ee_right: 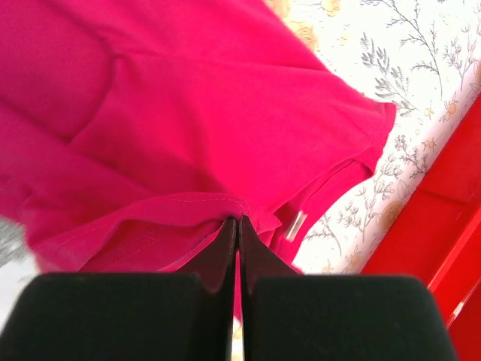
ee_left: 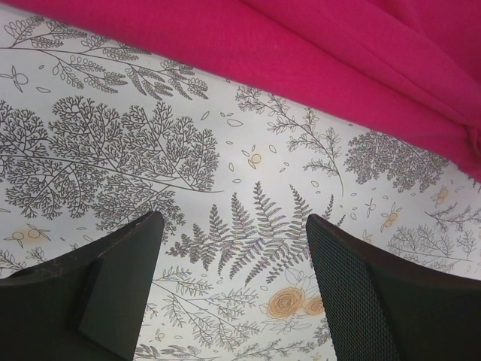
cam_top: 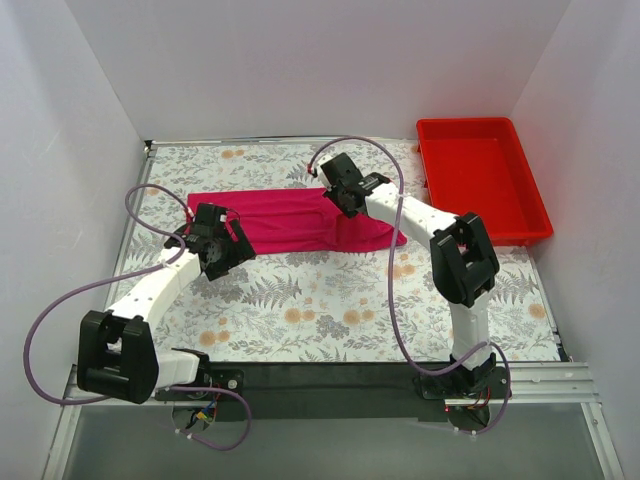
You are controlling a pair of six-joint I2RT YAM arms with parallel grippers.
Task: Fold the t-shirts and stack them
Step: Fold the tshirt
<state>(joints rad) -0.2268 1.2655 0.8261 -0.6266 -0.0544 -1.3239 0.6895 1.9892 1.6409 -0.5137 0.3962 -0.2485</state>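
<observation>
A magenta-pink t-shirt (cam_top: 290, 218) lies folded in a long band across the back middle of the floral table. My right gripper (cam_top: 334, 196) is shut on a hemmed edge of the t-shirt (ee_right: 188, 135) near its right end and holds that edge lifted; a white label (ee_right: 295, 226) shows beside the fingers. My left gripper (cam_top: 222, 258) is open and empty just in front of the shirt's left end, above bare tablecloth. In the left wrist view the t-shirt (ee_left: 338, 68) runs across the top, beyond my open fingers (ee_left: 120, 278).
A rigid red plastic bin (cam_top: 480, 175) stands empty at the back right, close to the shirt's right end; it also shows in the right wrist view (ee_right: 443, 226). White walls enclose the table on three sides. The floral tablecloth (cam_top: 320, 310) stretches in front of the shirt.
</observation>
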